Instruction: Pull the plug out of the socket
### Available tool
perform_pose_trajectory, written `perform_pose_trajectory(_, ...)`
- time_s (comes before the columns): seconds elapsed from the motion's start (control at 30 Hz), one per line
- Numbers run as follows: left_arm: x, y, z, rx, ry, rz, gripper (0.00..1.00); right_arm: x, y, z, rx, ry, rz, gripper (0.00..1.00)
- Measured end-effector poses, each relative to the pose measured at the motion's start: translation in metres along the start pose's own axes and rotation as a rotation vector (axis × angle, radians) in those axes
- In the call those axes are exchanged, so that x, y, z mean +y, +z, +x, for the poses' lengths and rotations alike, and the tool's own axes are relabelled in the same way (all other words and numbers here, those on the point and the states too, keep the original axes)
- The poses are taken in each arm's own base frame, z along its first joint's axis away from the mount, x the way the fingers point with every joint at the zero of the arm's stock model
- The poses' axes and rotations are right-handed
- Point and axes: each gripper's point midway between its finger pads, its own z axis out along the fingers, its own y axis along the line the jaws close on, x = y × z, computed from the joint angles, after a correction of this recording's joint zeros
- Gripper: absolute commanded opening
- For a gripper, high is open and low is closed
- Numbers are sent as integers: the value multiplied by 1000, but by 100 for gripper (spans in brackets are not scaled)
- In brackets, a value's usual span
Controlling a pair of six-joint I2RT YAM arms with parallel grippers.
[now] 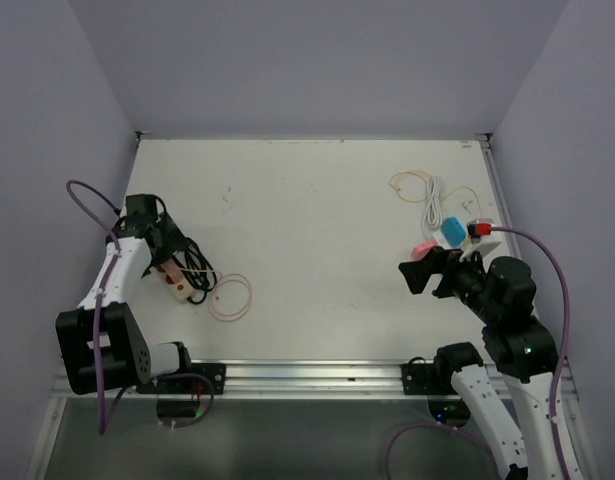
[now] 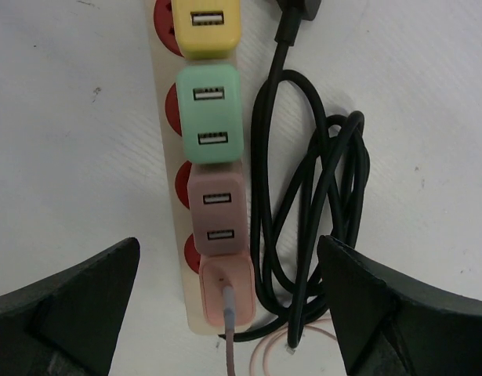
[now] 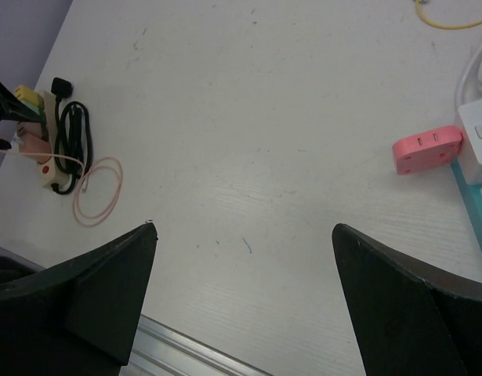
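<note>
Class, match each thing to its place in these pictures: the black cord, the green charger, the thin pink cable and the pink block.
Things:
1. black cord
2. green charger
3. thin pink cable
4. pink block

Places:
A. plugged into the power strip, just below the yellow charger
B. right beside a white block
C. coiled on the table alongside the power strip
D. coming out of the plug at the end of the power strip

Pairs: 1-C, 2-A, 3-D, 4-B
</note>
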Motion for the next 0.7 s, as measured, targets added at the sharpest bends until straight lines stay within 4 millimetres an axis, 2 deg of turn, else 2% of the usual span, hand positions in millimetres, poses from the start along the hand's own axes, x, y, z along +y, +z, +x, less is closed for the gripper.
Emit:
perform_pose_trajectory(0.27, 7, 35, 2, 77, -30, -53, 95, 5, -3, 3, -6, -27, -28, 99)
perform_pose_trajectory(0.7, -1, 46, 5, 104, -2, -13, 57, 3, -2, 6, -5, -30, -20, 99)
